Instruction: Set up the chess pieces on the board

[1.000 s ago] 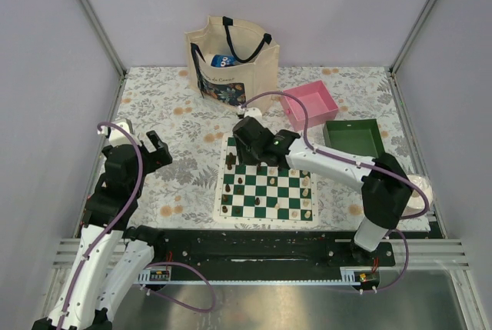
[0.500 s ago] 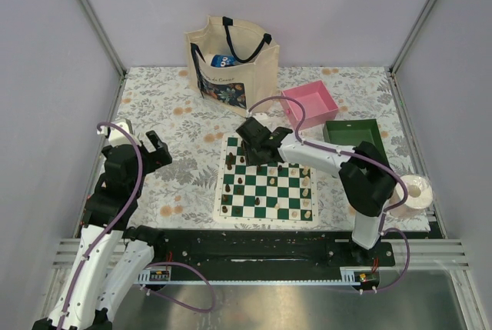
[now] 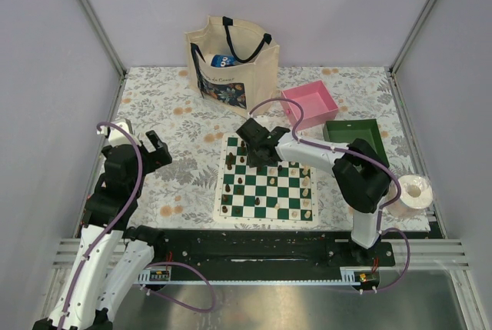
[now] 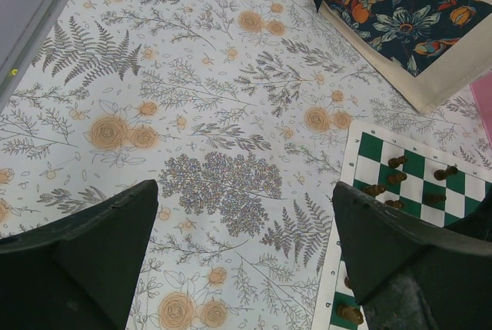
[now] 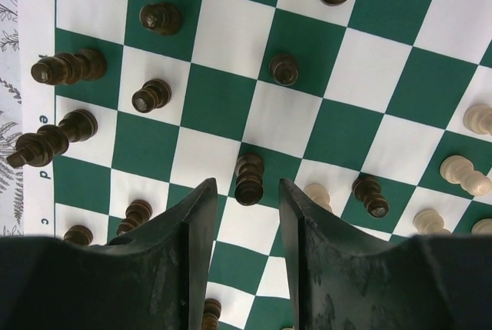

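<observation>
Straddling a small dark brown turned chess piece (image 5: 248, 178), the jaws of the right arm (image 3: 323, 157) stand partly open. One finger sits on either side of the piece with a sliver of board showing at both, so they have not closed on it and hold nothing. That piece stands upright on a green square of the flat green-and-white checked chessboard (image 3: 270, 191), which lies on the floral-patterned counter (image 4: 215, 115) in front of the right arm's base. The jaws of the left arm (image 3: 115, 184) are spread wide and empty, hanging above the counter to the left of the board.

The set-up looks partway through. Other dark brown pieces (image 5: 151, 95) cluster along the lettered edge of the board, in loose rather than straight rows, and pale cream pieces (image 5: 460, 172) gather toward the opposite side. Some dark ones are out of place. One stray dark piece (image 5: 370, 195) stands close to the cream ones, and a couple more sit on middle squares.

By my reading, the step in hand is gripping the straddled piece to carry it to the dark side. The other strays would then need the same, and both sides need straightening. The overhead view is too small to count the pieces.
</observation>
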Robot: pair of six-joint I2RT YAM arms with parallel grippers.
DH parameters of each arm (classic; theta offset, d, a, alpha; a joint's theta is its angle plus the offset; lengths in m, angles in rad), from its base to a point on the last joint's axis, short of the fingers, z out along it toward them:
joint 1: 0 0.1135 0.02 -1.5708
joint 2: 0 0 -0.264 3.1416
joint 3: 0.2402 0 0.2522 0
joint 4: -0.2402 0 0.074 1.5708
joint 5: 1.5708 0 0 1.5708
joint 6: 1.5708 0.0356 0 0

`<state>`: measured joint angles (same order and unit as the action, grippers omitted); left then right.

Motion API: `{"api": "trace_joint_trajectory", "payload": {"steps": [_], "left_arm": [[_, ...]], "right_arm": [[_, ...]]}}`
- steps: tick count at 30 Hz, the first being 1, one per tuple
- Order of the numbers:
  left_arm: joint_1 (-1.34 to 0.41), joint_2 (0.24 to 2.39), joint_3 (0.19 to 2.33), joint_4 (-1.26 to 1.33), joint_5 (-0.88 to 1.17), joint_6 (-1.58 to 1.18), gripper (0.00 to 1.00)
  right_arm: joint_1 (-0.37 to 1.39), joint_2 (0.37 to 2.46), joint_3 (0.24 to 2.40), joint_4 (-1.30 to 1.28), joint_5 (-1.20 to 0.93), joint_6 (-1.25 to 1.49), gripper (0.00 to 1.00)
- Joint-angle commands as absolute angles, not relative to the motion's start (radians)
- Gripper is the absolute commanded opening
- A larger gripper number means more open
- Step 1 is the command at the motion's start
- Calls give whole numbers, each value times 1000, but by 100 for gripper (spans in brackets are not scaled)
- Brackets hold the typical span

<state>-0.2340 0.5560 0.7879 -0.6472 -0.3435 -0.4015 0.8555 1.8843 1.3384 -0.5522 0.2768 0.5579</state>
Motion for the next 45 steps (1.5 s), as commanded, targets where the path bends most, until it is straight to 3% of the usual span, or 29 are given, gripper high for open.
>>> {"api": "trace_joint_trajectory", "payload": {"steps": [1,7,12,15,26,45], "left_arm": [[-229,551,782,-594,-325,-414,99],[-229,552,782,-594,-324,-413,99],[-227,558,784,-594,-314,-411,99],[-227,558,784,-594,-313,-411,99],[-221,560,785,-594,-310,-413,99],[-218,557,784,-594,-305,-413,99]], "right_arm": [[845,1902,1388,-554,313,546,45],[839,1904,1388,-552,311,535,36],[839,1885,1374,-538,302,523,21],[841,1865,1374,-540,298,515,17],[896,1753,1390,-538,276,503,18],[1026,1940,1551,-554,213,535,18]]}}
